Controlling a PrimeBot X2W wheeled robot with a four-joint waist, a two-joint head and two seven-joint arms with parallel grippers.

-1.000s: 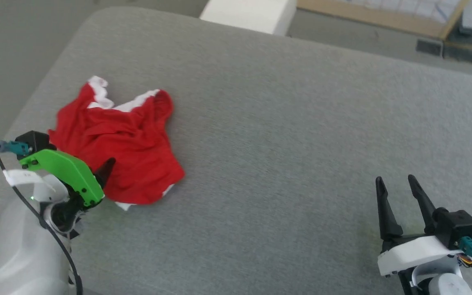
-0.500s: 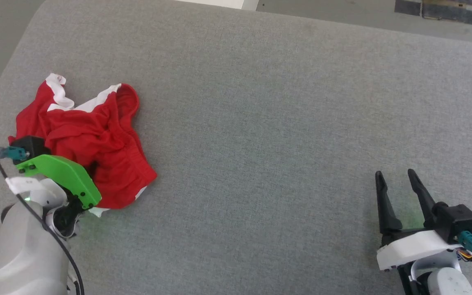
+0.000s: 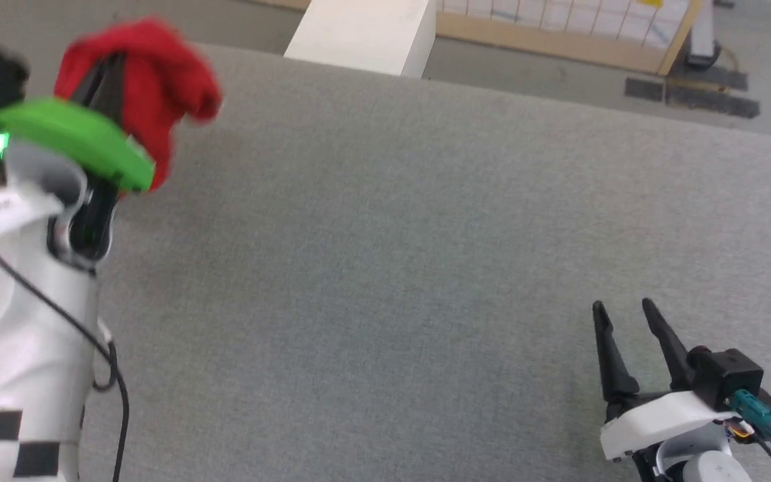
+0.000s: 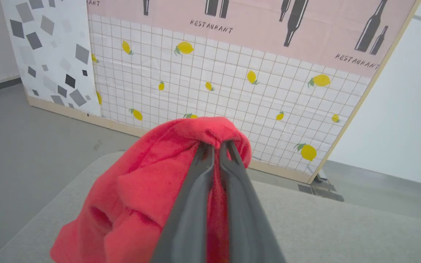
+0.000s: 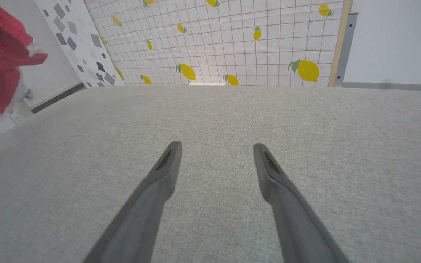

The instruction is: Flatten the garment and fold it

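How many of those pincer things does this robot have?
2. The left gripper, upper left in the head view, is shut on the soft bright red fabric garment; the right gripper, lower right, is open above the grey cushioned surface.

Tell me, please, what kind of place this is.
Probably a staged test room, not a real restaurant: a printed backdrop panel with lemons and the word RESTAURANT, a wide grey cushioned surface as the work area, and a bare grey floor.

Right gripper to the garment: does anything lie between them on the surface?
Nothing. The head view shows bare grey surface between the open right gripper and the garment, held raised by the left gripper.
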